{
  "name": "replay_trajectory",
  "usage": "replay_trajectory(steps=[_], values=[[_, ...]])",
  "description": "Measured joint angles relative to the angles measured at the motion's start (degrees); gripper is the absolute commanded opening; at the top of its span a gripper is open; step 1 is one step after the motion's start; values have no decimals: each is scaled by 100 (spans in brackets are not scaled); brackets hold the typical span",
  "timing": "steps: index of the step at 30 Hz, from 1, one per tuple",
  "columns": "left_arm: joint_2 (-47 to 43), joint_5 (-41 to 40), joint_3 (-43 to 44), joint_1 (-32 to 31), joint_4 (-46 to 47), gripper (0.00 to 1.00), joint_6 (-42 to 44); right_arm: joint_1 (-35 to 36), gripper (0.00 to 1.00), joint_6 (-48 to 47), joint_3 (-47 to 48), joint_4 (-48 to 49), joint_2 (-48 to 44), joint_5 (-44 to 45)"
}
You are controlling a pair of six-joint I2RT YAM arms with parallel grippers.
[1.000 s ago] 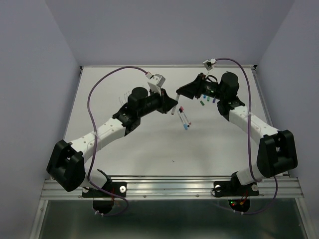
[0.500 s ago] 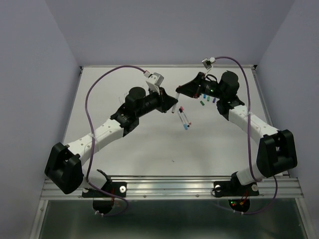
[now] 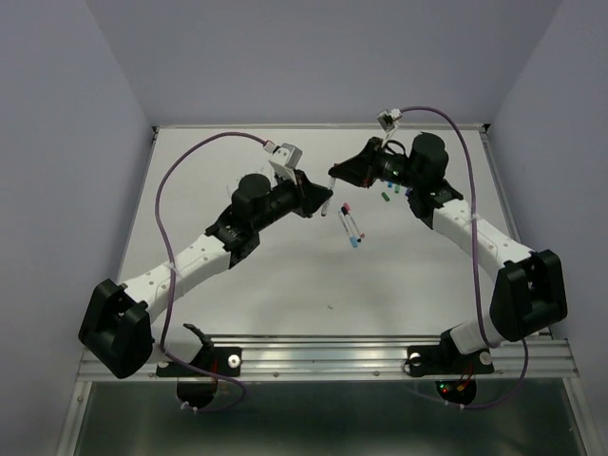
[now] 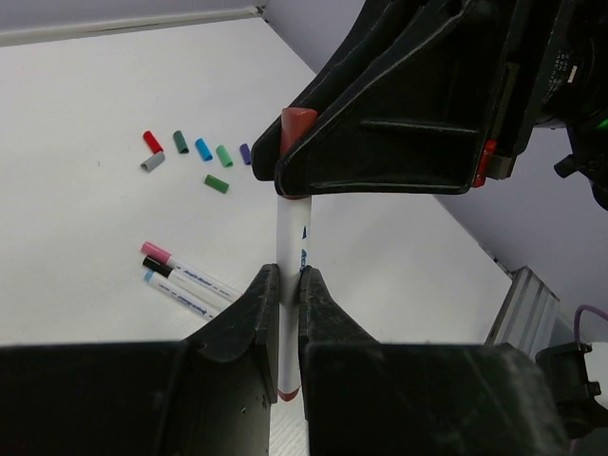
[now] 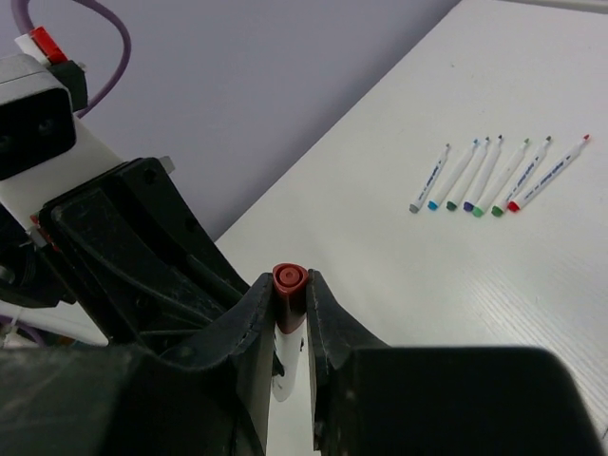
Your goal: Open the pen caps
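White table (image 3: pixel 285 275) lies under both arms. Left gripper (image 4: pixel 283 285) is clamped on one upright pen (image 4: pixel 288 233) above it. Right gripper (image 5: pixel 288 290) is closed around that pen's maroon cap (image 4: pixel 296 128), not yet off. Seven uncapped pens (image 5: pixel 484 176) lie in a row. Three capped pens (image 4: pixel 185 277) lie together, with seven loose caps (image 4: pixel 204 149) nearby.

**Left wrist view.** The pen (image 4: pixel 290 233) stands between the left fingers (image 4: pixel 255 318), which cover the sides of its lower barrel; the lettering on the barrel is too small to read. The right fingers (image 4: pixel 399 142) screen most of its cap (image 4: pixel 296 123). Three pens (image 4: pixel 185 277) on the surface (image 4: pixel 95 237) run behind the left fingers, their near ends hidden.

**Right wrist view.** The right fingers leave part of the barrel in view beneath the cap.

**Top view.** The grip is too small to make out. The right arm (image 3: pixel 446 214) hides some of the loose caps (image 3: pixel 388 197) beside the right fingers.
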Motion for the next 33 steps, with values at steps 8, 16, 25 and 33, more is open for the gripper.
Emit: replay_trajectory(steps=[8, 16, 25, 33], values=[[-264, -365, -553, 103, 474, 0, -299, 267, 1, -422, 756, -1180, 341, 789], [-310, 210, -1342, -15, -258, 0, -710, -603, 1, -861, 1550, -1086, 894, 2706], [-9, -520, -874, 68, -1064, 0, -859, -584, 6, -1392, 1971, -2194, 1196, 3755], [960, -1757, 260, 1425, -2339, 0, -1056, -575, 9, -1834, 1794, -3467, 2153, 4553]])
